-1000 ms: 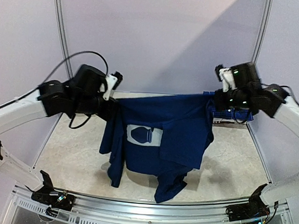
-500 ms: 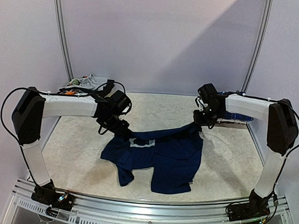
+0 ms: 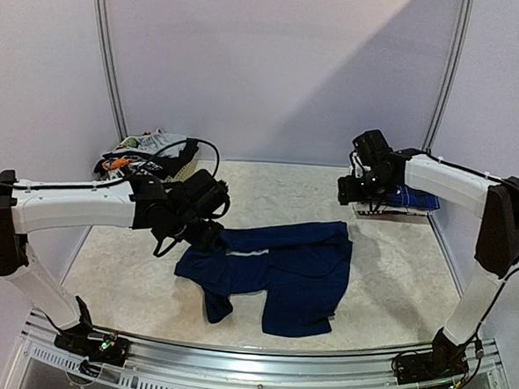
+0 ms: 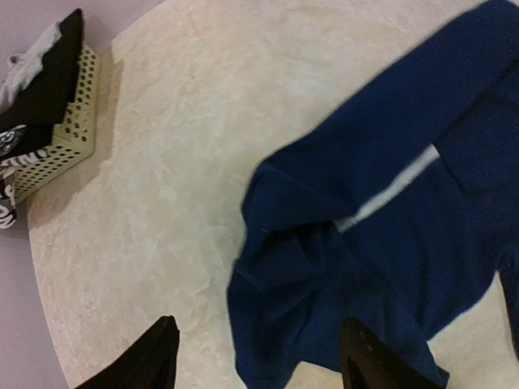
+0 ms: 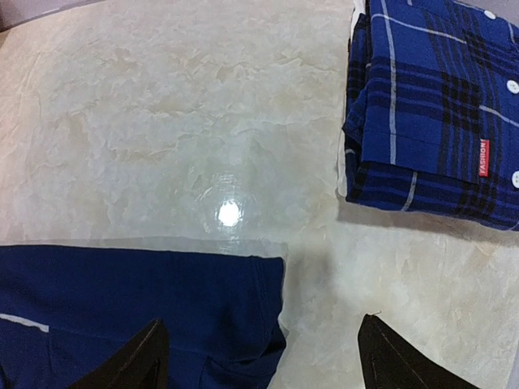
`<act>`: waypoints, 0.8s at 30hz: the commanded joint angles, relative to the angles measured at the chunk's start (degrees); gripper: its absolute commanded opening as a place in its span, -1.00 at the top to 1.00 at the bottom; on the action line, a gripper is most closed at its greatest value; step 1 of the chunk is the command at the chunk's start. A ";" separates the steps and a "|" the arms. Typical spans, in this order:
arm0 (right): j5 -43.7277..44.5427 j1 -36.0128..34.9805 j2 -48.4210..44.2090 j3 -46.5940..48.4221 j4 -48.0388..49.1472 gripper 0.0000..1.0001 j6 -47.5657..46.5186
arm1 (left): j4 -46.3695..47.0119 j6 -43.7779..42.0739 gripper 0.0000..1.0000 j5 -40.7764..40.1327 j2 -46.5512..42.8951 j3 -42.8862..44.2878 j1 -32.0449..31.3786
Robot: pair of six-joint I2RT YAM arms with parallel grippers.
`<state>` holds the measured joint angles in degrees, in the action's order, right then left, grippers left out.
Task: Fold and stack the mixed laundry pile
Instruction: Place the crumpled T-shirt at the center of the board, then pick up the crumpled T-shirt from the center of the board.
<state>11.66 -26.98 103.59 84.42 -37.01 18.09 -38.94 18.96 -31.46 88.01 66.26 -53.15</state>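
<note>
two arms reach over the mottled beige tabletop [image 3: 386, 282] in the top view. a navy cotton t-shirt [image 3: 277, 275], a thin pale strip of print showing, lies spread but rumpled between them. the left gripper [image 3: 206, 235] sits at its far left corner. the right gripper [image 3: 351, 190] hovers beyond its far right corner, just beside a folded blue-and-black plaid button shirt [image 3: 415, 200]. a heap of grey, black and orange-white garments [image 3: 147, 152] sits at the far left. i judge the laying-out done and folding next, which calls for fresh pinches on a sleeve or side hem, carried across the body. in the left wrist view the jaws stand wide apart with nothing between them. the t-shirt's bunched corner lies just ahead, reaching under one fingertip [image 4: 369, 361], and a pale perforated plastic basket [image 4: 65, 138] sits well off. in the right wrist view the jaws are likewise spread and empty over bare table. the t-shirt's corner lies by one fingertip [image 5: 134, 356], with the plaid shirt away at the upper right.
</note>
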 commanded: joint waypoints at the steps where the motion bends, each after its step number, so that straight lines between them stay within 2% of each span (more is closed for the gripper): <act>1: -3.45 -1.18 -8.58 -7.20 1.63 -0.62 1.07 | -1.63 3.13 -0.30 5.14 -0.04 -3.76 -4.37; 5: -6.13 -2.76 -15.28 -13.75 3.81 -0.57 1.61 | -1.63 3.90 -0.13 7.60 2.36 -4.57 -7.23; 10: -7.15 -4.56 -21.69 -18.46 4.86 -0.55 2.81 | 0.62 4.81 -0.08 9.40 5.62 -5.97 -8.44; 19: -5.91 -7.51 -23.68 -20.83 4.74 -0.55 4.14 | 2.06 4.75 -0.04 9.62 11.56 -5.00 -8.74; 24: -5.43 -8.12 -23.79 -21.35 4.48 -0.55 4.49 | 2.60 4.69 0.08 8.38 13.68 -5.08 -8.74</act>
<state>5.48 -34.46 80.95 63.68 -32.82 21.69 -37.56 23.24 -22.20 100.03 60.75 -61.01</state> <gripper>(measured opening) 0.775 0.489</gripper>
